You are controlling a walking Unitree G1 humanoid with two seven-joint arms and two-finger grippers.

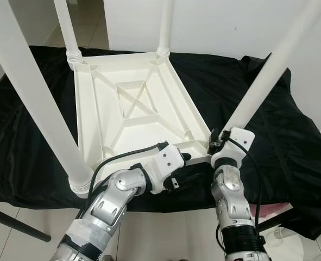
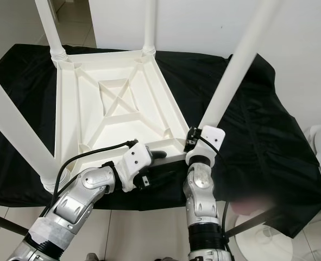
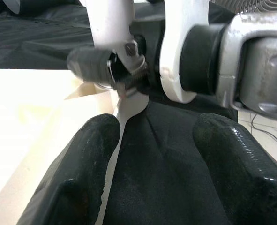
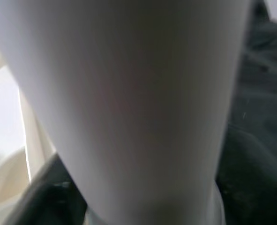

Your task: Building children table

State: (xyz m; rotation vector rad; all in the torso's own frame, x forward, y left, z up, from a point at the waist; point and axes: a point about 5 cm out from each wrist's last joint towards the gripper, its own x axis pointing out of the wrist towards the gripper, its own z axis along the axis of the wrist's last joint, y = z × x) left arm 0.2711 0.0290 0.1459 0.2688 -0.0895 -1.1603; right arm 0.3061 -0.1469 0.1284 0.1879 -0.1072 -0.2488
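Pointing up: inverted table's [image 1: 133,109] four legs [image 1: 260,87].

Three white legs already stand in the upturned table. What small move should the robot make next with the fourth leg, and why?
Probably keep seating the near-right white plastic leg. The right gripper is at its base by the near-right corner of the upturned white plastic tabletop. The left gripper, open, is at the tabletop's near edge over the black cloth, apparently to steady it.
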